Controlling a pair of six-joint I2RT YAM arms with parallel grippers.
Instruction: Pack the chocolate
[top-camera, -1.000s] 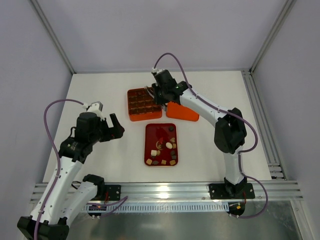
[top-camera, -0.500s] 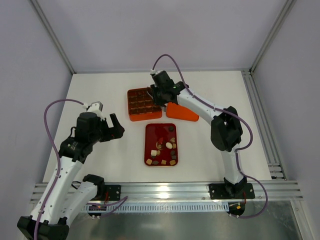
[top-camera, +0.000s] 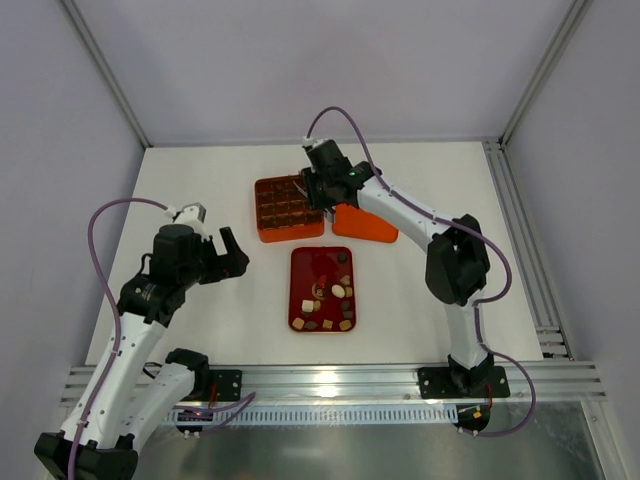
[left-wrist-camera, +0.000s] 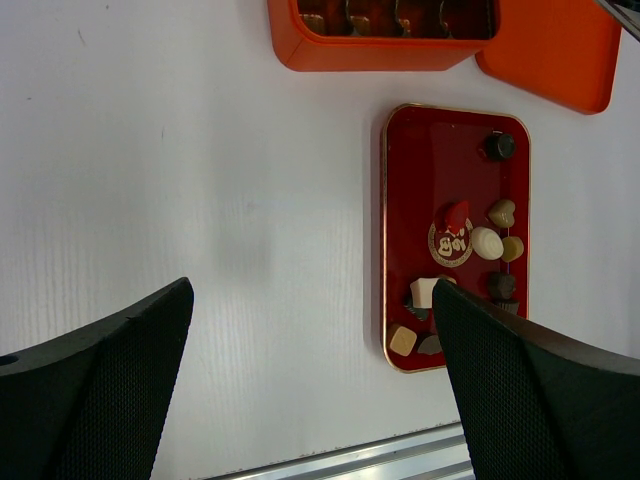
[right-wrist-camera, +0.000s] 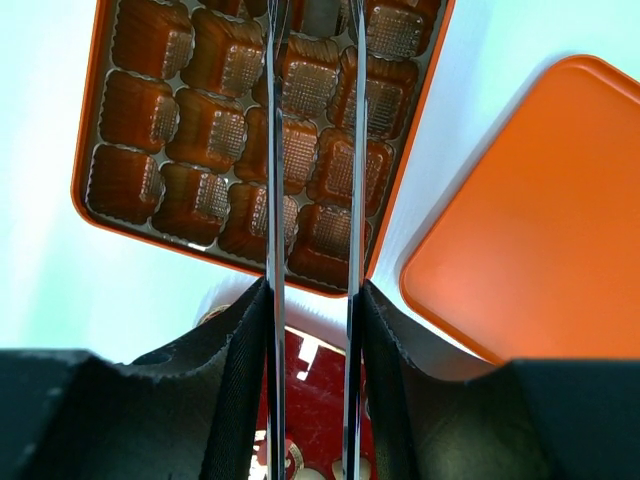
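Several chocolate pieces (top-camera: 330, 300), dark brown, tan and cream, lie in the dark red flat tray (top-camera: 296, 285); they also show in the left wrist view (left-wrist-camera: 487, 243). The orange grid box (top-camera: 285, 208) stands behind the tray. My right gripper (top-camera: 317, 187) hangs over the box's right side. In the right wrist view its two thin metal blades (right-wrist-camera: 310, 15) stand a narrow gap apart over the compartments (right-wrist-camera: 200, 130), and nothing seems pinched at the tips. My left gripper (top-camera: 232, 255) is open and empty above bare table left of the tray (left-wrist-camera: 400, 200).
The orange lid (top-camera: 365, 225) lies flat right of the box, just clear of its corner; it shows in the right wrist view (right-wrist-camera: 540, 230) and the left wrist view (left-wrist-camera: 550, 50). A metal rail (top-camera: 340, 380) runs along the near table edge. White walls enclose the table.
My right gripper shifted slightly left and back over the box. The left arm has not moved.
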